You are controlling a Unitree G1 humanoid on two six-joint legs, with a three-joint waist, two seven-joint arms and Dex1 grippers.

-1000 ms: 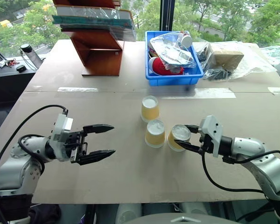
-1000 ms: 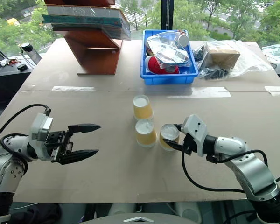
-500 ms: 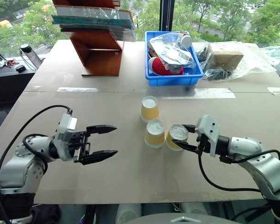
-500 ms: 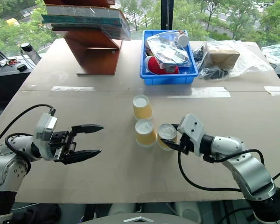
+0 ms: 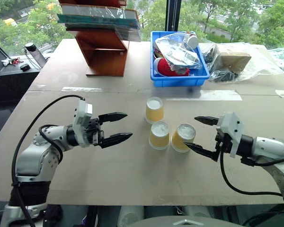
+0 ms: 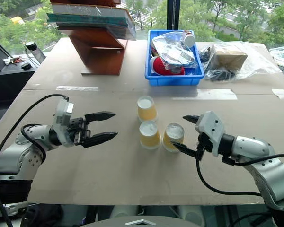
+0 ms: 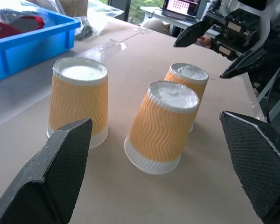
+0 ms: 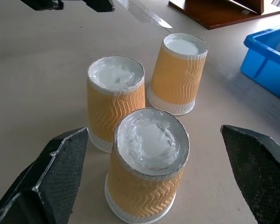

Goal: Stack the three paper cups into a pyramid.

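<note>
Three paper cups stand upside down on the bench [image 5: 109, 179], none stacked: the far cup [image 5: 154, 109], the middle cup [image 5: 159, 135] and, just right of it, the near-right cup [image 5: 181, 137]. The right end effector [image 5: 201, 136] spreads wide beside that cup, holding nothing; the left end effector [image 5: 114, 126] gapes wide, empty, left of the group. Beyond, a blue bin [image 5: 179, 79] holds plastic-wrapped items, including a red-and-white container [image 5: 166, 67].

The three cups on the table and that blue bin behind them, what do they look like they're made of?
The three cups: apparently paper, matte, with wavy ribbed yellow-tan sleeves and white rims; they stand upside down, white bases up. The blue bin: likely moulded plastic, judging by its smooth, slightly glossy, evenly coloured walls.
</note>
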